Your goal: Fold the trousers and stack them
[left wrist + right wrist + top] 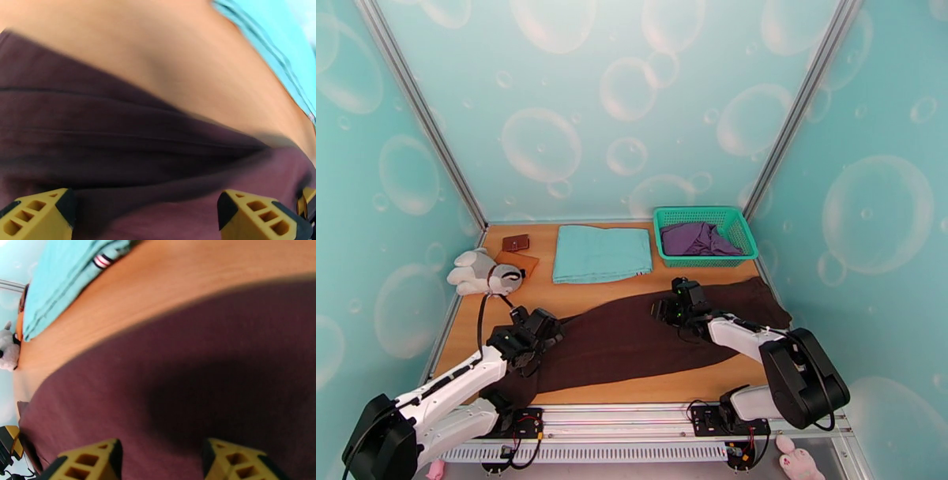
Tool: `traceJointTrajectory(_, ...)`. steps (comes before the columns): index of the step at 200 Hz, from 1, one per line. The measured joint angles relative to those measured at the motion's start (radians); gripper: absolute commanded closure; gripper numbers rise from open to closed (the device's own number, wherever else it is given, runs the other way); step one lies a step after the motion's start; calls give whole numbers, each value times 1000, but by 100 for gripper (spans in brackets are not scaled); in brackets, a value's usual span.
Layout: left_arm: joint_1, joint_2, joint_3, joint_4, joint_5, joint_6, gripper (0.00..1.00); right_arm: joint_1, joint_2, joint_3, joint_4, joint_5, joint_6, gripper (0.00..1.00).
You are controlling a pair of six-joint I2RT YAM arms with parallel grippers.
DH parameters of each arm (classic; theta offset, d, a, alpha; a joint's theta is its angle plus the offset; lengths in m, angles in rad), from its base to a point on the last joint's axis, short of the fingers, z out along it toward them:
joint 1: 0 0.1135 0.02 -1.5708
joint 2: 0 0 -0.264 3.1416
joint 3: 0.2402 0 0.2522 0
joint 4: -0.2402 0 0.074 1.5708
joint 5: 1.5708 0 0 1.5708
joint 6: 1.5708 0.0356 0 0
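Note:
The dark brown trousers [632,339] lie stretched flat across the wooden table [624,288], from the near left to the far right. My left gripper [551,326] hovers low over their left end, its yellow fingers [39,213] spread wide with only cloth [118,130] beneath them. My right gripper [663,305] sits over the far edge of the trousers near the middle. Its fingers [91,461] stand apart above the brown cloth [197,370], with nothing between them.
A folded light teal cloth [600,253] lies at the back centre. A green basket [703,213] holding a purple garment [699,237] stands at the back right. A grey-white plush toy [482,272], a brown wallet [515,242] and a tan square [521,263] sit back left.

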Motion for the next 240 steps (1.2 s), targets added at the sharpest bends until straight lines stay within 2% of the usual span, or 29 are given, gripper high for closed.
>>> traceJointTrajectory(36,185,-58,-74,34,16,-18,1,-29,9,-1,18,-13,0,42)
traceJointTrajectory(64,312,-20,-78,129,50,22,1,-51,14,-1,24,-37,0,42)
traceJointTrajectory(130,430,295,76,321,37,183,1,-55,78,24,106,-124,-12,43)
traceJointTrajectory(149,444,320,105,323,39,246,1,-2,68,29,92,-76,-34,43)
traceJointTrajectory(169,445,289,131,298,35,329,1,99,-2,37,35,21,-77,43)
traceJointTrajectory(200,444,100,178,227,19,402,1,302,-95,118,16,118,-198,42)
traceJointTrajectory(221,445,-35,179,186,19,381,1,407,-49,185,27,152,-282,42)
traceJointTrajectory(240,454,-74,179,142,20,355,1,475,60,243,26,199,-340,42)
